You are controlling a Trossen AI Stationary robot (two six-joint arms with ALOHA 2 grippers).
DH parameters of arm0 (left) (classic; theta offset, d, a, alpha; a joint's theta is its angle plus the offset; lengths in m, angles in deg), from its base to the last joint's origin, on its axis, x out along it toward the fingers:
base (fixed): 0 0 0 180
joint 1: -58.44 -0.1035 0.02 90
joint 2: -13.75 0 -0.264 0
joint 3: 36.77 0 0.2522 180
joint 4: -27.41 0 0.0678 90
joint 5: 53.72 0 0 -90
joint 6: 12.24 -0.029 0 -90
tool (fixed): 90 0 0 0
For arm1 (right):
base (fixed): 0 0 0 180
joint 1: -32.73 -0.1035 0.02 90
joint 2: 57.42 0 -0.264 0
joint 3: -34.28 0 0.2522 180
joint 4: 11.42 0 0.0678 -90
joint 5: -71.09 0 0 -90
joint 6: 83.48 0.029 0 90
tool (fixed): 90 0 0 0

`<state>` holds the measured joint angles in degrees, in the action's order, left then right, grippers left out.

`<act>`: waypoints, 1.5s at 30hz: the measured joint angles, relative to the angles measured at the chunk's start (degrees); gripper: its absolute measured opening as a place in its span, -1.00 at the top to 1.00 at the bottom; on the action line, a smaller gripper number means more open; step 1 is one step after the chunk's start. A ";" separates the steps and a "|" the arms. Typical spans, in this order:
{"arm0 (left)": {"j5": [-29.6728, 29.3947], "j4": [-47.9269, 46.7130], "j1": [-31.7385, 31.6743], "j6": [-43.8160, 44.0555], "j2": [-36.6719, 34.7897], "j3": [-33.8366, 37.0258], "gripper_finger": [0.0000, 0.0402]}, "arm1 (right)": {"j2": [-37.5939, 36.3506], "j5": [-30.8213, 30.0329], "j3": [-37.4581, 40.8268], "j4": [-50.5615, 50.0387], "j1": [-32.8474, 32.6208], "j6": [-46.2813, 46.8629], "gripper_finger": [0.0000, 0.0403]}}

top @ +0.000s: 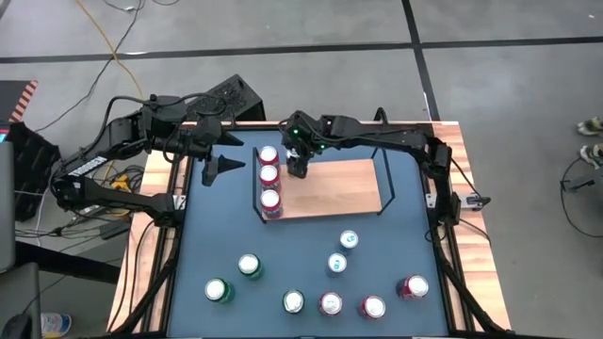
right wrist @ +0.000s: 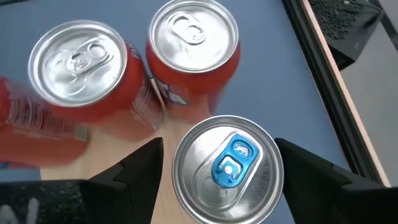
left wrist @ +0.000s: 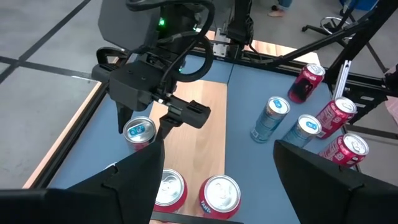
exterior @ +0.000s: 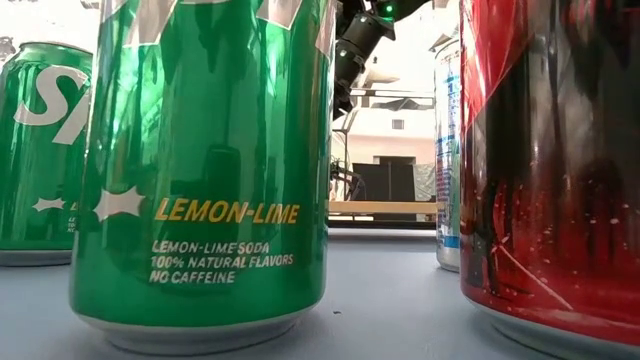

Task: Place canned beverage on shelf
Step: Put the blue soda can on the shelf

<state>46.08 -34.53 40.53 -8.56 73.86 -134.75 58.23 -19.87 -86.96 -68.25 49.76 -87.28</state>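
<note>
at shelf point(top: 330, 184) left end: three cans stand in a row, right end effector point(top: 298, 168) open around the blue-tab can point(right wrist: 227, 165), just beside it. left end effector point(top: 219, 168) open, idle. eight cans left on bench point(top: 217, 235).

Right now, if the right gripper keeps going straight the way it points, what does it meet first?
The blue-tab can on the shelf: it sits directly between the right gripper's open fingers, which seem to flank its top already.

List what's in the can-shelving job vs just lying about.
Job: shelf; blue-tab can at right tool; three red cans already shelved; loose cans on tabletop.
Lying about: yellow cable on floor; left tool, open, idle.
</note>
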 joint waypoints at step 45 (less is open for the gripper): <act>-0.20 -0.02 -0.02 1.51 0.00 0.00 -0.43 | -0.05 -12.50 0.00 1.53 -3.88 24.53 -0.41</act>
<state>45.88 -34.55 40.51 -7.04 73.86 -134.75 58.17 -32.37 -86.96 -66.72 45.87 -62.75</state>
